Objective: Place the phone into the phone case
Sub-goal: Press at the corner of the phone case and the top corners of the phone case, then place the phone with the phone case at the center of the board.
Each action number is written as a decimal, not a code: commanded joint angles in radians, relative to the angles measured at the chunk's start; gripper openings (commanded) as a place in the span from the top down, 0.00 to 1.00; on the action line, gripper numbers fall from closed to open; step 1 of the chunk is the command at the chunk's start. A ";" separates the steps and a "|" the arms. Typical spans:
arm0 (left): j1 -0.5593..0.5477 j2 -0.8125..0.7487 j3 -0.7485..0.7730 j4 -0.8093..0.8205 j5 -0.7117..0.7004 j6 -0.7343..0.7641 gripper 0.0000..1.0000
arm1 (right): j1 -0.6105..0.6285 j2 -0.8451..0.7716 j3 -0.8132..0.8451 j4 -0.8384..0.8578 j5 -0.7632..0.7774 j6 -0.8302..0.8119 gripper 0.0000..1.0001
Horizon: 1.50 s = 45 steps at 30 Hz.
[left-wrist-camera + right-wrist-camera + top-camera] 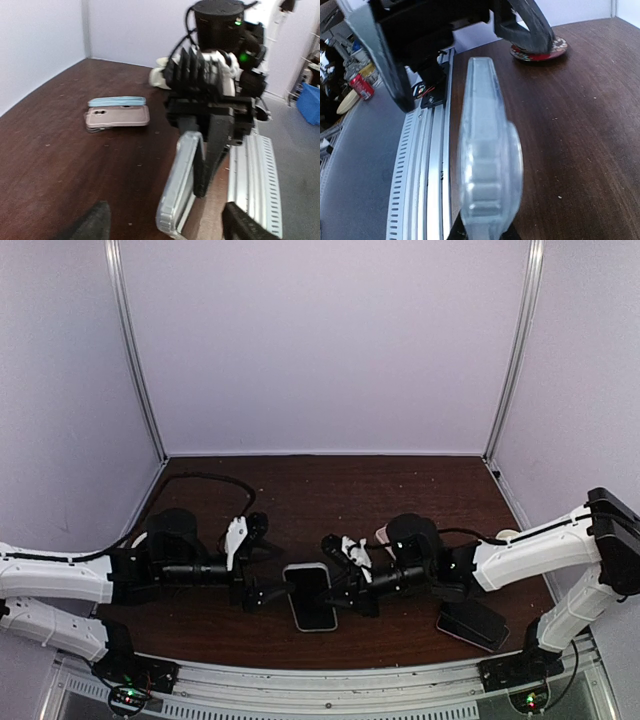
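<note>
One phone, dark face showing inside a pale rim, and that rim looks like the clear case. I judge the phone is in the case, but I cannot tell whether every corner is seated. The pair is held tilted above the worktop, and whether its low corner touches the wood is not clear.

The right end effector is pinched down on the case's right edge, with a dark finger flat across the side wall. The left end effector is just beside the opposite edge. Its fingers are spread wide and it holds nothing.

So this looks like the seating step, and it calls for care:

- **Right side:** the pinch should hold firm as the anchor, gripping the rim and not the glass.
- **Left side:** the fingers want to straddle the free edge squarely, then squeeze one corner at a time so the lip snaps over.
- **Support:** lowering the low corner to the worktop first would give something to push against.
- **Risk:** an off-centre squeeze could lever the whole thing out of the right's grip.

Beyond the right end effector and well apart from it, a spare stack of two other handsets or cases lies flat on the worktop.
</note>
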 commanded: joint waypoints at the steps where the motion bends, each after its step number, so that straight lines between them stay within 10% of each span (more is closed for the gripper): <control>1: 0.005 -0.079 0.141 -0.280 -0.453 -0.058 0.06 | -0.072 -0.021 0.153 -0.172 0.037 0.171 0.92; 19: 0.122 -0.112 0.243 -0.613 -0.543 -0.190 0.02 | -0.180 0.702 1.065 -0.667 -0.008 0.646 0.92; 45: 0.127 -0.173 0.205 -0.604 -0.550 -0.166 0.02 | -0.223 0.846 1.151 -0.833 0.178 0.658 0.68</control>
